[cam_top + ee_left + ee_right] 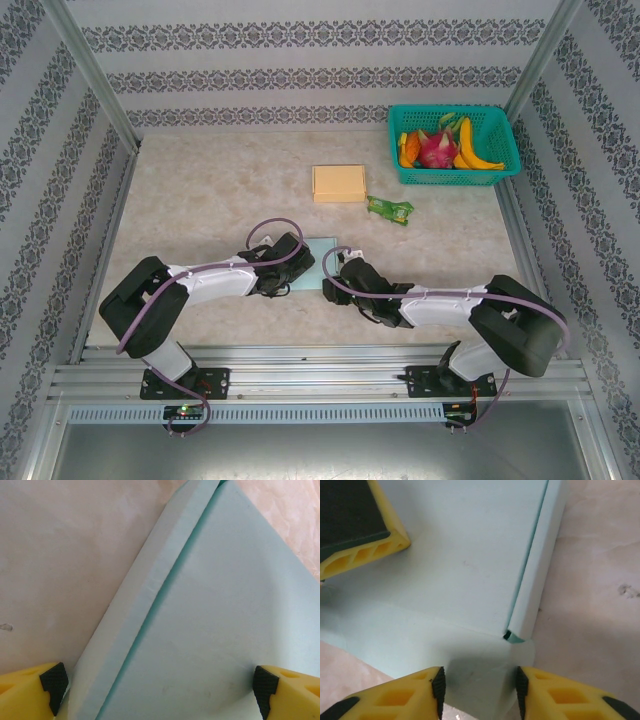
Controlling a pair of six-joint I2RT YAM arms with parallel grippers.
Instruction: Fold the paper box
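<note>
Near the 6 o'clock edge of the worktop (200, 190) in the top view, the paper box (318, 250) lies flat, pale blue, between the two wrists. Left jaws stand wide apart over its main panel, with black pads (54, 679) at either lower corner and a raised side wall (150, 585) running from 7 to 1 o'clock. Right jaws stand partly closed around a small corner flap (480, 680); whether they clamp it cannot be told. One left finger (355, 535) shows over the panel at 10 o'clock in the right wrist view. Well apart, a green basket (450, 109) of fruit sits at 1 o'clock, with a tan pad (338, 183) and a green packet (390, 209) near 12 o'clock.
</note>
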